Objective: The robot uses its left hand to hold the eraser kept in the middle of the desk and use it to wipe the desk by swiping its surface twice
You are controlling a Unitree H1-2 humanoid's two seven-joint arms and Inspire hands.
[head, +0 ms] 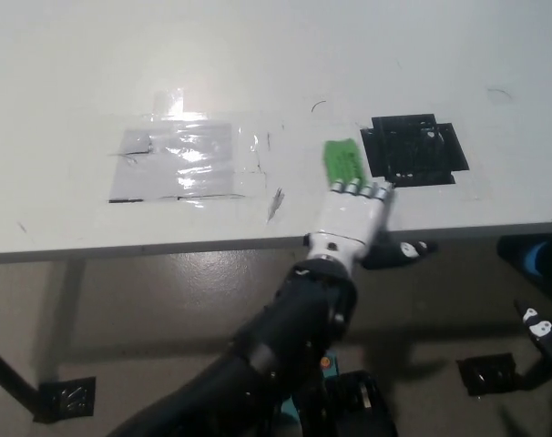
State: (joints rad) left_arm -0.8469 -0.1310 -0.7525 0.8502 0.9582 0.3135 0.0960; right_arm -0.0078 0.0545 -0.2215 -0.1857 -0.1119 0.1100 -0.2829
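A green eraser (342,161) lies flat on the white desk (258,64), just left of a black taped square (412,148). My white left hand (353,216) rests palm down on the desk near its front edge, with its fingertips (358,188) pressing on the eraser's near end. Its thumb sticks out to the right past the desk edge. The dark forearm runs down to the lower left. Only a small part of my black right hand (538,330) shows at the lower right edge, below the desk.
A clear shiny taped patch (178,161) covers the desk at the left. Small pen marks dot the surface. The desk's front edge (167,248) runs across the picture. A blue-and-black object (536,257) sits at the right, under the desk edge.
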